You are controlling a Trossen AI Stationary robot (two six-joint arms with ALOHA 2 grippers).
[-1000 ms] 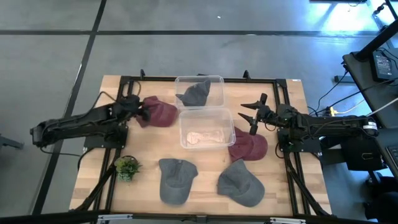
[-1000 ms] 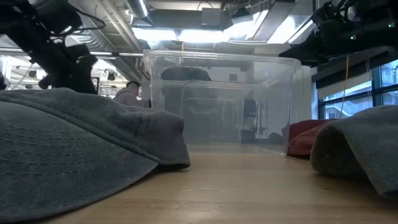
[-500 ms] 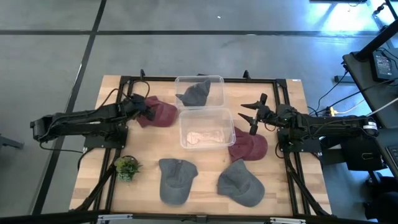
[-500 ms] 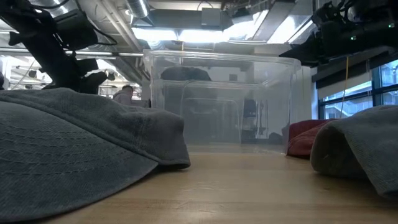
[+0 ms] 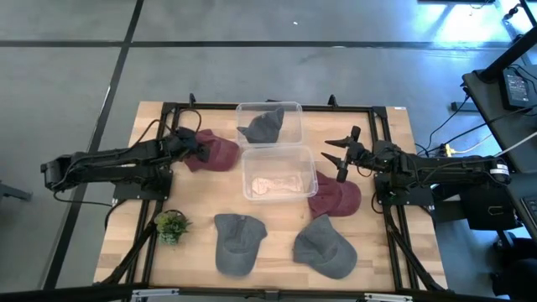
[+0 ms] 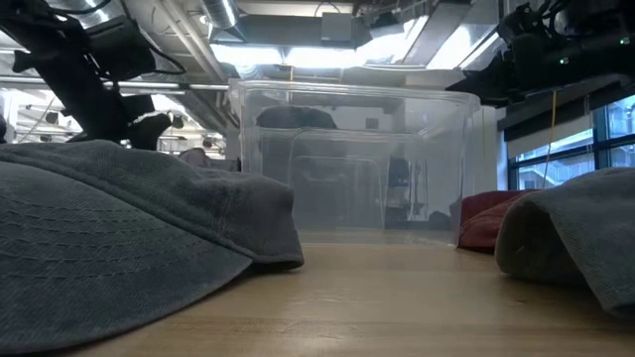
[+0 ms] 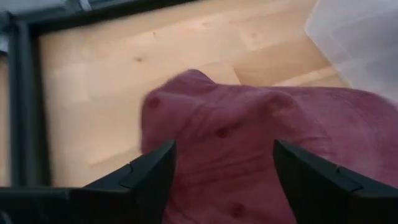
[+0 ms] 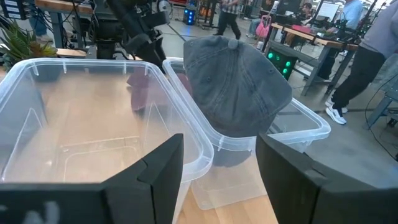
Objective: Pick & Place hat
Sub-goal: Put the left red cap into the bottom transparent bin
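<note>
A maroon hat (image 5: 216,152) lies crown up on the table's left part, near the far bin. My left gripper (image 5: 195,152) is open at its left side. In the left wrist view its fingers (image 7: 147,180) stand on either side of the maroon hat's crown (image 7: 249,130). My right gripper (image 5: 339,156) is open and hovers to the right of the near clear bin (image 5: 279,172), above a second maroon hat (image 5: 335,198). The far clear bin (image 5: 293,111) holds a grey hat (image 5: 263,127), which rises above its rim (image 8: 239,87). My left gripper stands open at the maroon hat's crown (image 7: 205,155), slanting in from the table's left, one finger on each side. Whether the fingers touch the cloth, I cannot tell. The hat lies flat on the table.
Two more grey hats (image 5: 239,242) (image 5: 325,247) lie near the table's near edge and fill the low view's foreground (image 6: 109,233). A small green plant (image 5: 171,225) stands near left. A black frame (image 5: 168,109) borders the table. People walk in the room beyond (image 8: 367,56).
My left gripper has moved down a little at the maroon hat and opened wider. The hat has stayed where it was.
</note>
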